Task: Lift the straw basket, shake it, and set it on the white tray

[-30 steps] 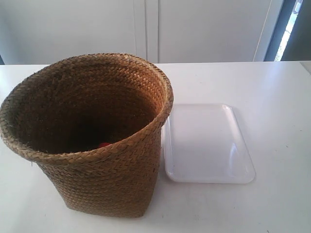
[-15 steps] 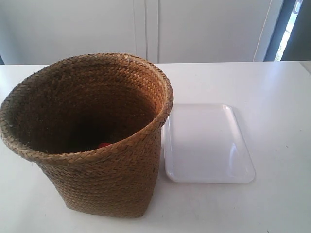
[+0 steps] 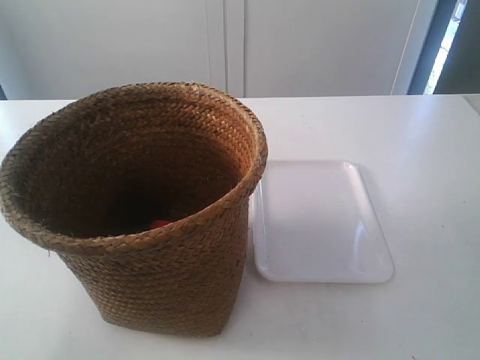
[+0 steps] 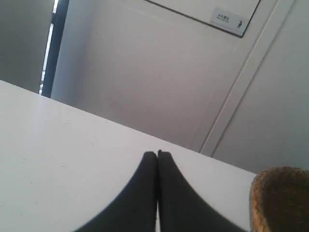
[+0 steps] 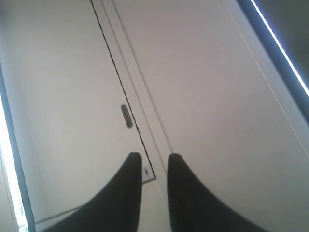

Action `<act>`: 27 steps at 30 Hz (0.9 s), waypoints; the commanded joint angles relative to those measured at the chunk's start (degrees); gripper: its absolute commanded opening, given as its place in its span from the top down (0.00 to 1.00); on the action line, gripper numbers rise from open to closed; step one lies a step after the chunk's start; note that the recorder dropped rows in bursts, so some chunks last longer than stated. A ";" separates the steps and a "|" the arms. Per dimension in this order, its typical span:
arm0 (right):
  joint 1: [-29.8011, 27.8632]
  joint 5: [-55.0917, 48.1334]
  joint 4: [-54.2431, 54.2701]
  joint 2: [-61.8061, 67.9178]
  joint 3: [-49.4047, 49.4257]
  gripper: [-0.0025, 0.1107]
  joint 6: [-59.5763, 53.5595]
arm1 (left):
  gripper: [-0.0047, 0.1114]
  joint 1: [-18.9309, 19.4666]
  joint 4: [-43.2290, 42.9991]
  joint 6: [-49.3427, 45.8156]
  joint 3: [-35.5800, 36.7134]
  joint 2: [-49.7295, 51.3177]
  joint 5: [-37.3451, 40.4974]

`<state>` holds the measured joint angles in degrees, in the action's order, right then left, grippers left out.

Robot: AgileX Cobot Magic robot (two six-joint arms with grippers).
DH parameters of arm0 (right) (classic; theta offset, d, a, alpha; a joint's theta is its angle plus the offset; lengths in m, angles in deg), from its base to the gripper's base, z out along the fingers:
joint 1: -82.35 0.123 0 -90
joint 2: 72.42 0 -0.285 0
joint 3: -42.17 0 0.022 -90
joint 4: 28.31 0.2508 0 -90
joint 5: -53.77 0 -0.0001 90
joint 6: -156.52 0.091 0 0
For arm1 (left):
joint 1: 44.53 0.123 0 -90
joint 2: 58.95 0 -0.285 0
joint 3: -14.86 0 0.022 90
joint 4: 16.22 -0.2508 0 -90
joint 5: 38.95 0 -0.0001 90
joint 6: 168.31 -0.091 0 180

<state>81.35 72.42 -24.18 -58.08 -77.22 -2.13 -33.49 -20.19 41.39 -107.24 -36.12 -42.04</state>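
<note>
The table (image 3: 420, 150) is filling most of the ext. view, its bare white top running to the wall (image 3: 225, 45) at 12 o'clock and out past 3 o'clock. The basket (image 3: 165, 285) is standing upright on it at approx. 8 o'clock from centre, mouth up, not yet lifted. The tray (image 3: 322, 225) is lying flat at the basket's 3 o'clock, just beside its base. The flared rim is overhanging the tray's edge in this view, so contact can't be told.

The left gripper (image 4: 157, 153) is hanging over the table w/ tips pressed together, gripping nothing; the basket rim (image 4: 282, 193) is showing near it but apart. The right gripper (image 5: 154, 155) is pointing at the wall, jaws a little apart, nothing betw. them. A small red obj. (image 3: 160, 223) is peeking out low inside the basket; what it is can't be told.

The step in hand is prob. the reach and grasp. The left jaws are needing to open first. Pinching the wall just under the braid at 9 and 3 o'clock is likely giving a level lift. Keeping the mouth up while shaking is likely keeping the red obj. inside.

Room is looking plentiful toward 12 and 3 o'clock. The tray is only slightly wider than the base, so squaring up and clearing its low rim matter. The table's 6 o'clock edge isn't showing.
</note>
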 commanded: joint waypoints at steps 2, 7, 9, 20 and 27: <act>-0.20 -8.92 0.21 17.42 -10.13 0.81 -1.83 | 0.96 -0.48 -0.99 -1.23 -9.34 14.99 2.13; -0.07 -23.32 -0.10 36.24 -24.38 0.81 -3.82 | 0.96 -3.66 -1.11 -7.54 -22.39 28.51 15.22; -0.07 -30.11 0.11 42.34 -30.85 0.81 -7.27 | 0.96 -5.67 1.14 -11.68 -27.66 32.52 20.61; -0.07 -75.56 17.66 61.37 -62.08 0.90 -33.31 | 0.96 -8.43 22.15 -36.01 -47.54 46.20 50.17; 0.46 -88.62 22.18 69.68 -72.30 0.90 -32.24 | 0.96 -8.43 21.94 -35.74 -54.54 50.45 58.99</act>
<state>81.35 -12.50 -3.62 9.12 -146.88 -34.16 -41.74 0.97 6.06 -159.51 13.48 13.16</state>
